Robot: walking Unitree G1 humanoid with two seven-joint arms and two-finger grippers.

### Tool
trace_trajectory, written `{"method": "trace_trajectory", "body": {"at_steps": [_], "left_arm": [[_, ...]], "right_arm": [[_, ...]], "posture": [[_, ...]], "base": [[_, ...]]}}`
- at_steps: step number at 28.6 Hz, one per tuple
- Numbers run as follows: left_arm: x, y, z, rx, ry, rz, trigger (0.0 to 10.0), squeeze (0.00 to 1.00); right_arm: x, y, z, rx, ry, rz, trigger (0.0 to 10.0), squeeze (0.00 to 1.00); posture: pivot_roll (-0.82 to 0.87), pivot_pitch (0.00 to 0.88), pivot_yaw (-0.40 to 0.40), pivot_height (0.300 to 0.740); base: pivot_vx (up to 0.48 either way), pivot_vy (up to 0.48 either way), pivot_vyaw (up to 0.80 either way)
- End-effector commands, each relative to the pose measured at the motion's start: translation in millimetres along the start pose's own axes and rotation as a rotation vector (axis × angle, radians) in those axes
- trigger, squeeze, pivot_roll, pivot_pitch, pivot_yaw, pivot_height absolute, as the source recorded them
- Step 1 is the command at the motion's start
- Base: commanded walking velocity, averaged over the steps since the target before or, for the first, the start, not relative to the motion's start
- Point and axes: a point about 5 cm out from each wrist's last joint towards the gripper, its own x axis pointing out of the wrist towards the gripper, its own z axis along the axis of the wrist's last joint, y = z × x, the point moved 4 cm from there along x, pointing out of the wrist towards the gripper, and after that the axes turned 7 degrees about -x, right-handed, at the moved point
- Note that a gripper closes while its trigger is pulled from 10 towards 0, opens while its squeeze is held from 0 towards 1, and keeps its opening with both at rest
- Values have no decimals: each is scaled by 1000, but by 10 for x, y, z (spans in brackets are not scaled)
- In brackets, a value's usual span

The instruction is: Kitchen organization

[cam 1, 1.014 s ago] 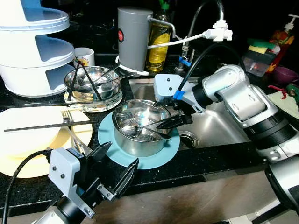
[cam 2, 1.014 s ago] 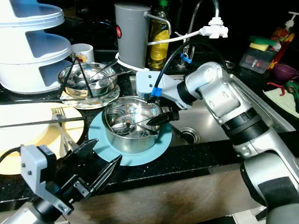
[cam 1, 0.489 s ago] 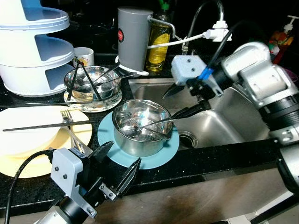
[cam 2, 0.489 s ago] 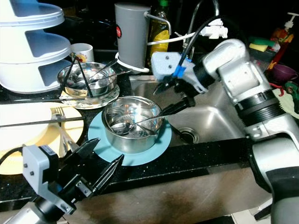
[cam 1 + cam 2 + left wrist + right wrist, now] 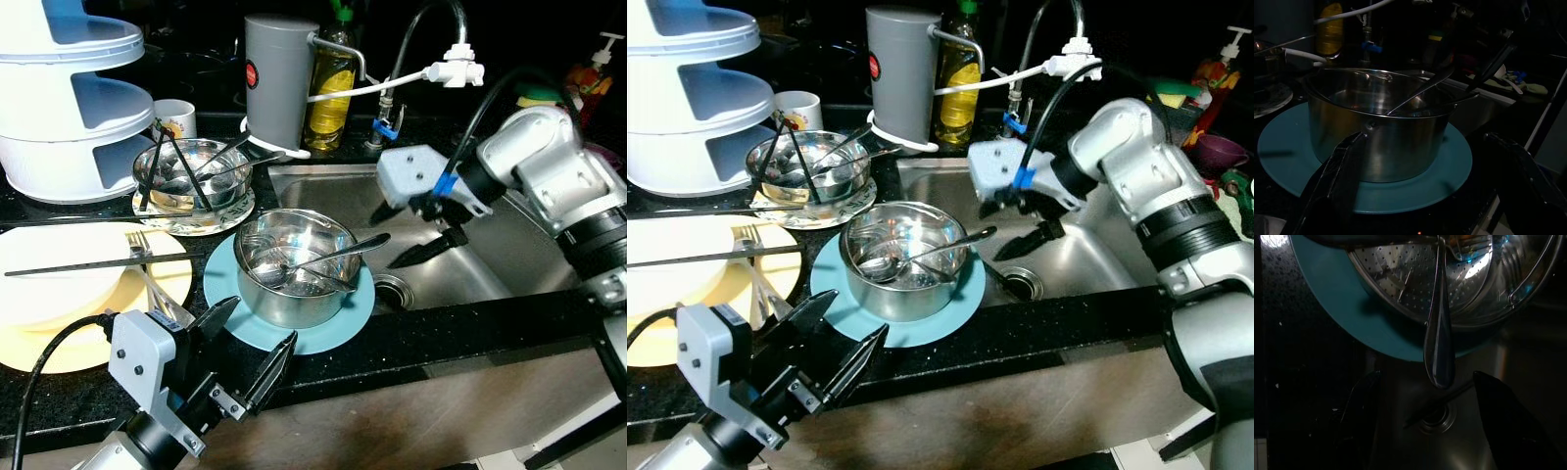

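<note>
Black fingers of my left gripper [image 5: 245,357] hang spread and empty at the near counter edge, just short of the teal plate [image 5: 338,328] carrying the steel pot [image 5: 294,269]. Farther off, my right gripper [image 5: 421,230] hovers over the sink [image 5: 470,264], wide open, holding nothing. I judge a careless reach could knock the spoon [image 5: 343,255], whose handle overhangs the pot rim toward the sink; no label is readable.

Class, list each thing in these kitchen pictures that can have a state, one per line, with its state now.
Right gripper: open, empty, above the sink.
Left gripper: open, empty, before the counter edge.
Steel pot: upright on the teal plate.
Spoon: leaning in pot, handle over the rim.
Steel bowl: upright, holding utensils.
Mug: upright.
</note>
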Motion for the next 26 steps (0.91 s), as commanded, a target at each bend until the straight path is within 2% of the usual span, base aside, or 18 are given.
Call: {"method": "trace_trajectory", "body": {"at_steps": [1, 10, 11, 13, 22, 23, 24, 26], "left_arm": [[13, -4, -40, -9, 9, -2, 10000, 0], [21, -18, -45, -14, 10, -9, 10000, 0], [26, -18, -51, -16, 10, -9, 10000, 0], [34, -23, -56, -17, 10, -12, 10000, 0], [43, -34, -61, -20, 9, -14, 10000, 0], [44, -36, -64, -20, 9, -13, 10000, 0], [44, -38, -66, -21, 9, -13, 10000, 0], [45, -43, -68, -23, 9, -15, 10000, 0]], "right_arm": [[-11, 18, -31, -7, 23, 18, 10000, 0], [99, 2, -19, -29, 43, 34, 10000, 0], [169, 6, -11, -36, 47, 41, 10000, 0], [204, 4, 4, -41, 47, 45, 10000, 0], [216, -35, 7, -64, 83, 38, 10000, 0], [211, -47, -10, -68, 104, 31, 3725, 0], [206, -56, -19, -71, 117, 29, 0, 0], [196, -66, -18, -75, 127, 26, 0, 0]], "posture": [[68, 0, -116, 740], [62, 0, -114, 740], [62, 0, -114, 740], [62, 0, -114, 740], [63, 0, -119, 740], [62, 0, -121, 740], [61, 0, -121, 740], [60, 0, -121, 740]], "base": [[0, 0, 0], [0, 0, 0], [0, 0, 0], [0, 0, 0], [0, 0, 0], [0, 0, 0], [0, 0, 0], [0, 0, 0]]}}
